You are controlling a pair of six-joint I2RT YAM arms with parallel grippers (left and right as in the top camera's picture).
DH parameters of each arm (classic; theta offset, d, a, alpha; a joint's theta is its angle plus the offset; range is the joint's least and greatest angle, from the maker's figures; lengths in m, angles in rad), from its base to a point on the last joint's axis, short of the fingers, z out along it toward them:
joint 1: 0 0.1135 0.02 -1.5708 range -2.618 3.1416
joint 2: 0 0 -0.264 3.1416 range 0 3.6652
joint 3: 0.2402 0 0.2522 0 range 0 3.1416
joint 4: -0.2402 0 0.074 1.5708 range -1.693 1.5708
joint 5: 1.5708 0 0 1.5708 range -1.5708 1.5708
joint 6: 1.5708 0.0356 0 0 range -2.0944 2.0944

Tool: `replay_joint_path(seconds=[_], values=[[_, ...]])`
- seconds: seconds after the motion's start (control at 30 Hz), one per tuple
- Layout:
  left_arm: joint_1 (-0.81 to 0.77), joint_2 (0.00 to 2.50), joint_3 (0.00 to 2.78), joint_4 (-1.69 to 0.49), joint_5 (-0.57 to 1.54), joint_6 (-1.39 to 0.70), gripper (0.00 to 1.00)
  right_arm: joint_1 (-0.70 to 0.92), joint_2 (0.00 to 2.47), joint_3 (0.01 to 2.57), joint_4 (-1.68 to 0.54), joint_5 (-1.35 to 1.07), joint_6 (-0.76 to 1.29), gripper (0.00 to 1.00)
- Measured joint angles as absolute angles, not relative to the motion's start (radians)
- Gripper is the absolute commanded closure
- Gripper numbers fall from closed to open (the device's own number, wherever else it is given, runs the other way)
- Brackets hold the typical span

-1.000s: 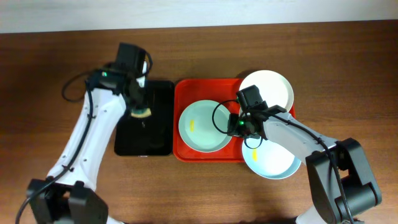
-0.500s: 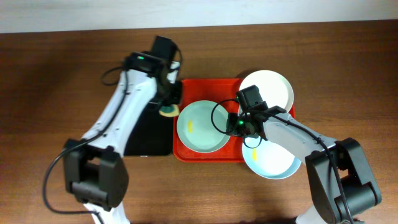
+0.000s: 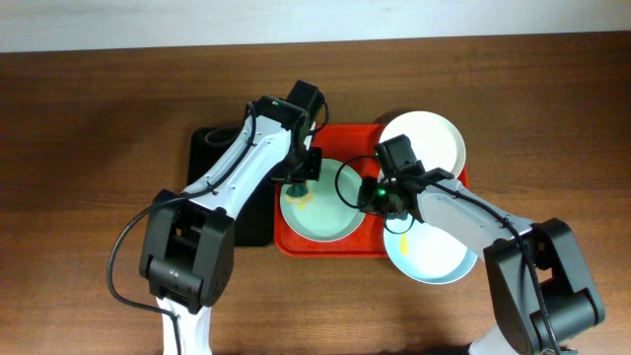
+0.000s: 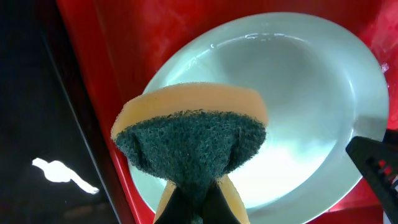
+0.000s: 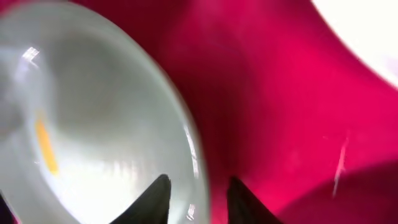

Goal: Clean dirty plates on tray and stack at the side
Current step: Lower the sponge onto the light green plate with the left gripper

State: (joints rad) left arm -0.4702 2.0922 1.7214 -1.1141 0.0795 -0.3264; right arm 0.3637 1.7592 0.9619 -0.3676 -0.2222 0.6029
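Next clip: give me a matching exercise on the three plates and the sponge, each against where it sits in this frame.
Things:
1. pale green plate
2. white plate
3. pale blue plate
4. sponge

Places:
A. clamped in the left gripper
B. at the far right corner of the red tray
C. at the near right corner of that tray, overlapping its edge
D. in the left half of the tray, under the sponge

Pairs: 1-D, 2-B, 3-C, 4-A
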Motion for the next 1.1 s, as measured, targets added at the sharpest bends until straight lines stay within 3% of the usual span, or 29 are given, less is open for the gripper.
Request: replay_joint_path(seconds=[0.03, 0.23, 0.3, 1.1], values=[[-0.470, 2.092, 1.721, -1.111, 0.080, -0.331, 1.00, 0.364, 1.759, 0.962, -0.356, -0.221, 0.598, 0.88], [-0.470, 2.092, 1.721, -1.110, 0.080, -0.334, 1.00, 0.364, 1.759, 0.962, -0.357, -0.177, 0.567, 0.89], [-0.470, 2.092, 1.721, -1.110, 0.080, -0.334, 1.00, 0.364, 1.759, 0.962, -0.363, -0.173, 0.564, 0.96], [-0.507, 2.123, 1.721, -1.082, 0.033, -0.299, 1.00, 0.368, 1.757, 0.964, -0.403, -0.154, 0.564, 0.96]])
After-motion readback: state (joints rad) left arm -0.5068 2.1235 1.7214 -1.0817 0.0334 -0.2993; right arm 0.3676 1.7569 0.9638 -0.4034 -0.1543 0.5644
